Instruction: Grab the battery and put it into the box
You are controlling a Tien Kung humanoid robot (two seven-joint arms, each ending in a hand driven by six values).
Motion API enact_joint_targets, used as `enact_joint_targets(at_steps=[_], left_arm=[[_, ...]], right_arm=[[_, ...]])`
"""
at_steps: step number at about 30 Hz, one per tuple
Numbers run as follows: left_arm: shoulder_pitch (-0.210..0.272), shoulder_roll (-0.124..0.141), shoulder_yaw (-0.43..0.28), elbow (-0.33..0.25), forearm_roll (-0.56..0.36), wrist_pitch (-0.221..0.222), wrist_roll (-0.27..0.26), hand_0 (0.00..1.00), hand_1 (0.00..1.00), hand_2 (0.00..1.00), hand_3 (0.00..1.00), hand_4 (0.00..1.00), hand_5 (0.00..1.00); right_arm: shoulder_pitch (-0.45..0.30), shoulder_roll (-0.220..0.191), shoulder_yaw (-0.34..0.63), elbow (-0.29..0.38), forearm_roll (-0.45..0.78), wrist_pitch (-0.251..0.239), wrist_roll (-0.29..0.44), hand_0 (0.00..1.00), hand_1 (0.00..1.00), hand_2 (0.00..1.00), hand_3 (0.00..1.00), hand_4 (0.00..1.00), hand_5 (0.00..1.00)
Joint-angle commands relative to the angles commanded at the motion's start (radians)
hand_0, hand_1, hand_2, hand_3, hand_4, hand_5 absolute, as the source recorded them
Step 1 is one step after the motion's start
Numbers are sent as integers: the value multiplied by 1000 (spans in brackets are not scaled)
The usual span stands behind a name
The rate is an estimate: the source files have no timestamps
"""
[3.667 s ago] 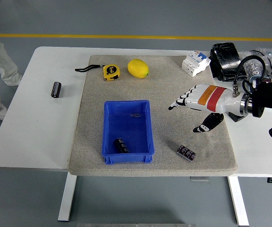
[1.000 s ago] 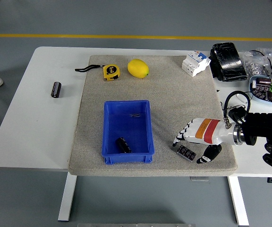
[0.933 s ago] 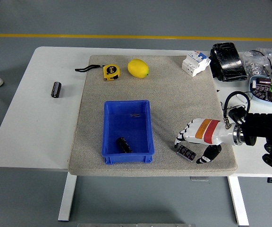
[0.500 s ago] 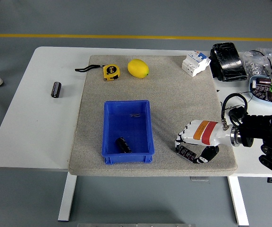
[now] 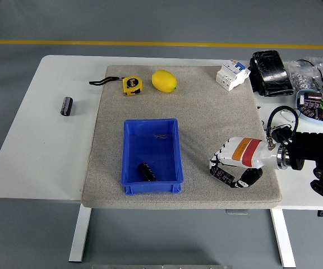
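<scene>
Your right robot hand (image 5: pixel 229 171) is reaching in from the right edge, low over the grey mat (image 5: pixel 206 120), with its fingers and thumb curling around the small dark battery (image 5: pixel 222 175) near the mat's front right corner. You are seeing that battery held in your hand just right of the blue box (image 5: pixel 125 159), well apart from it. Another dark cylinder (image 5: pixel 146 171) is lying inside the box near its front wall. A third cylinder (image 5: pixel 66 105) is sitting on the bare white tabletop (image 5: pixel 38 145) at the left. A yellow tape measure (image 5: pixel 130 85) and a lemon (image 5: pixel 164 80) are resting at the mat's far edge.
</scene>
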Motion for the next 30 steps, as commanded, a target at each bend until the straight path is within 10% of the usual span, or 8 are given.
enact_joint_targets(at_steps=[11, 30], left_arm=[[0, 6, -6, 0, 3, -1, 3, 750, 706, 713, 569, 610, 533], [0, 14, -34, -4, 32, -9, 19, 749, 706, 712, 569, 610, 532]], right_arm=[[69, 18, 85, 38, 11, 3, 1, 541, 515, 583, 514, 668, 46], [242, 225, -28, 0, 12, -6, -5, 553, 534, 610, 517, 678, 64]])
